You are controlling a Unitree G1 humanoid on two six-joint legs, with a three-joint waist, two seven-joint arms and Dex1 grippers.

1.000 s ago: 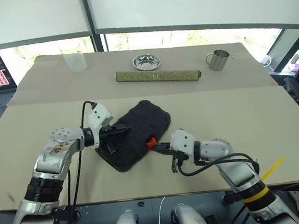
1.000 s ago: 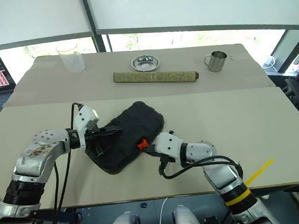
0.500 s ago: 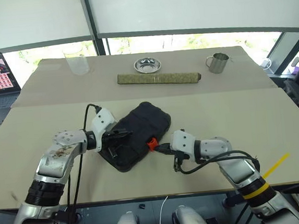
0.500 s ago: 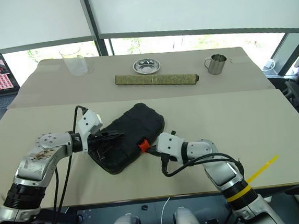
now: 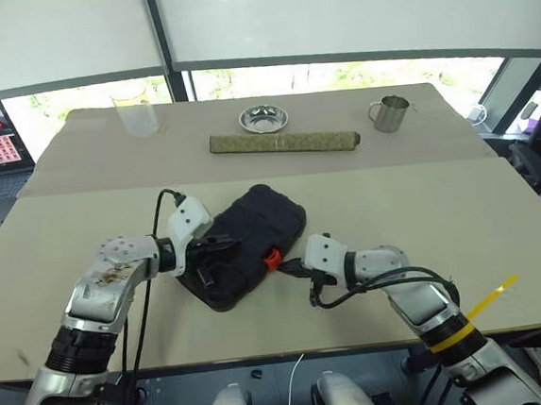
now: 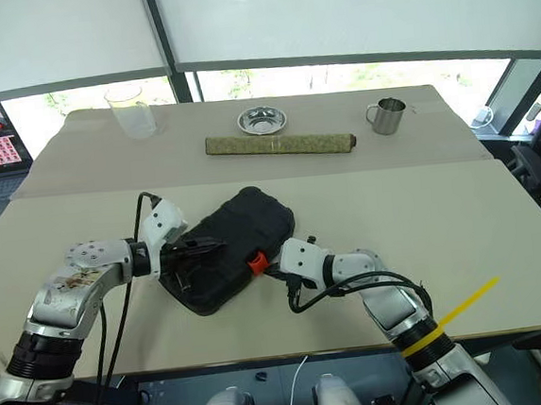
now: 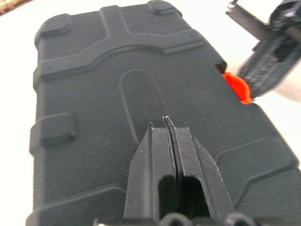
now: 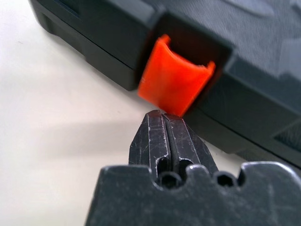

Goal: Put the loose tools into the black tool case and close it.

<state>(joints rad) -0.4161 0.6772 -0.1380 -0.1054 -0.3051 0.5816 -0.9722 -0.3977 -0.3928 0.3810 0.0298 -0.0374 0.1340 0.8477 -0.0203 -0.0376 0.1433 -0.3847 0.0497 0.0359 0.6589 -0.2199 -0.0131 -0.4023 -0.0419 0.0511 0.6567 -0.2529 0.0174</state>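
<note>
Black tool case (image 5: 248, 244) lying shut on the worktop (image 5: 442, 216), left gripper (image 7: 165, 123) resting on its lid with fingers pressed together, right gripper (image 8: 164, 117) poking the orange latch (image 8: 175, 84), fingers also squeezed together, holding nothing.

The closed black tool case (image 5: 248, 244) lies mid-surface with the left gripper (image 5: 219, 244) over its lid and the right gripper (image 5: 287, 266) at its orange latch (image 5: 272, 257), so both near sides are occupied. Bare surface (image 5: 413, 204) lies open to the right. Farther back, the rolled olive mat (image 5: 284, 142) bars the way to the steel bowl (image 5: 263, 119).
</note>
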